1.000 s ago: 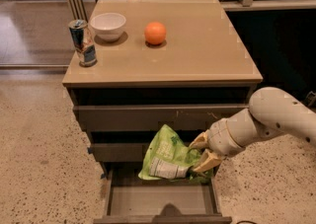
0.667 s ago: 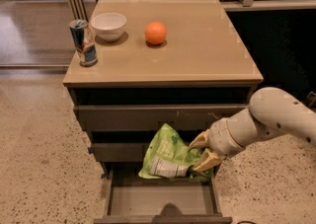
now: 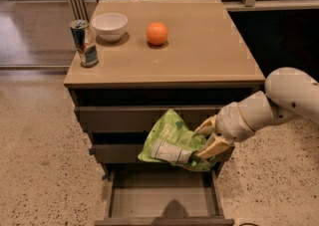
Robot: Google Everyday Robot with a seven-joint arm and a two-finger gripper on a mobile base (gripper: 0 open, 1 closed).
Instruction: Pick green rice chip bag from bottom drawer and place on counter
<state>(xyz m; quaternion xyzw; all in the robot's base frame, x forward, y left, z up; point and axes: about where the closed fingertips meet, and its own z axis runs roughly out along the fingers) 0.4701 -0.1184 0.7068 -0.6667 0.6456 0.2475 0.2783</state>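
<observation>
The green rice chip bag (image 3: 169,140), crumpled light green with a white label panel, hangs in the air in front of the cabinet's middle drawer. My gripper (image 3: 206,141) comes in from the right and is shut on the bag's right side. The bottom drawer (image 3: 162,200) is pulled open below the bag, and its flat floor is bare with a shadow near the front. The beige counter (image 3: 199,46) lies above the bag.
On the counter stand a drinks can (image 3: 83,42) at the left edge, a white bowl (image 3: 109,25) and an orange (image 3: 157,33). My white arm (image 3: 279,100) reaches in from the right. Speckled floor (image 3: 40,170) surrounds the cabinet.
The bag and my gripper have risen slightly above the open drawer. Nothing else has moved.
</observation>
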